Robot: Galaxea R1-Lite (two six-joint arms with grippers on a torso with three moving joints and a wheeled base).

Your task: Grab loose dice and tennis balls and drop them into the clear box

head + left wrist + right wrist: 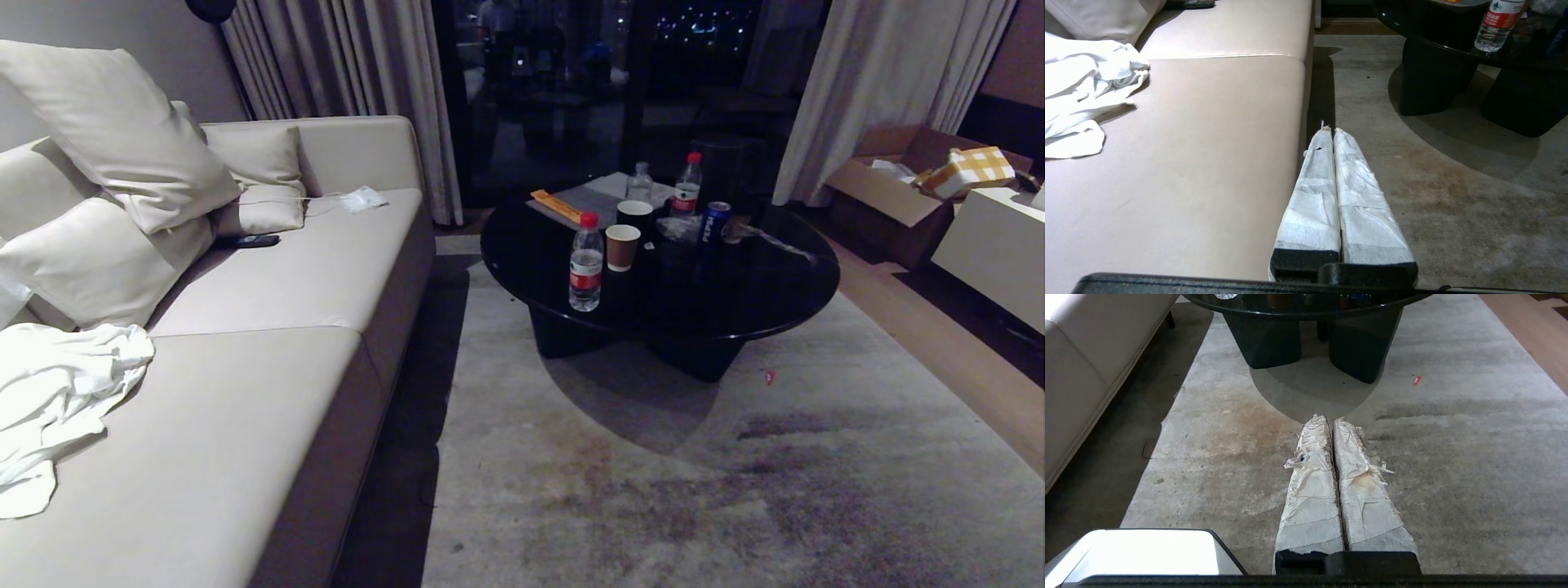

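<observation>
Hovering right gripper (1331,419) (seemingly) over rug (1457,465)

A round black worktop (784,306) stands upper centre-right on a stained grey rug (653,490). On it: three bottles, the nearest (585,263) at its left front edge, two cups (623,247), a blue can (713,224), papers (584,200). A sofa (245,425) fills the left, bearing pillows (114,131), white cloth (57,400), a remote (253,241). A small red scrap (768,376) lies on the rug.
</observation>
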